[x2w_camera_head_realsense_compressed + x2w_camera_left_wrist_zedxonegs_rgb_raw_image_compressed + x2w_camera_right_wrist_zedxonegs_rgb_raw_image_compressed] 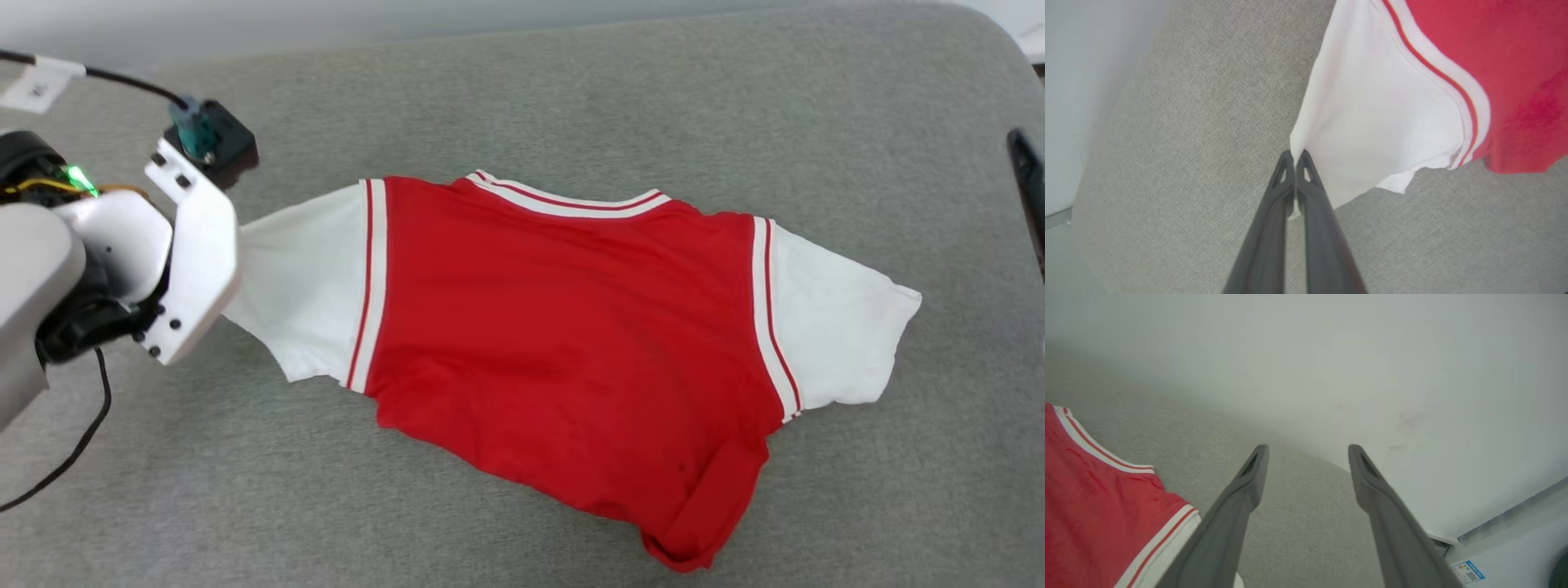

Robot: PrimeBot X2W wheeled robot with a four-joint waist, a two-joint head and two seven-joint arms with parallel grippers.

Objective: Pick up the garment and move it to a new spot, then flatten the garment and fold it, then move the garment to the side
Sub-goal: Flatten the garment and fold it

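A tabletop (522,98) covered in grey woven cloth, rounded at its corners, stands against a pale, plain wall (1372,355). In the right wrist view a small blue-and-white label (1468,572) sits low beside the wall's base.

The garment (571,327) lies spread across the middle of the tabletop, with its striped collar (571,200) toward the far edge and a white sleeve out to each side. Its red lower part is rumpled and bunched toward the near right.

The left hand (1294,157) has its two dark fingers pressed together on the outer edge of the garment's left sleeve (1372,122), pinching a fold of white cloth that is drawn to a point at the fingertips. In the head view the left arm's (188,261) white bracket covers that sleeve edge, and a black cable (73,449) trails below it.

The right hand (1308,457) has its fingers wide apart and holds nothing. It hangs over bare grey cloth near the wall, with the garment's collar and right shoulder to its left.
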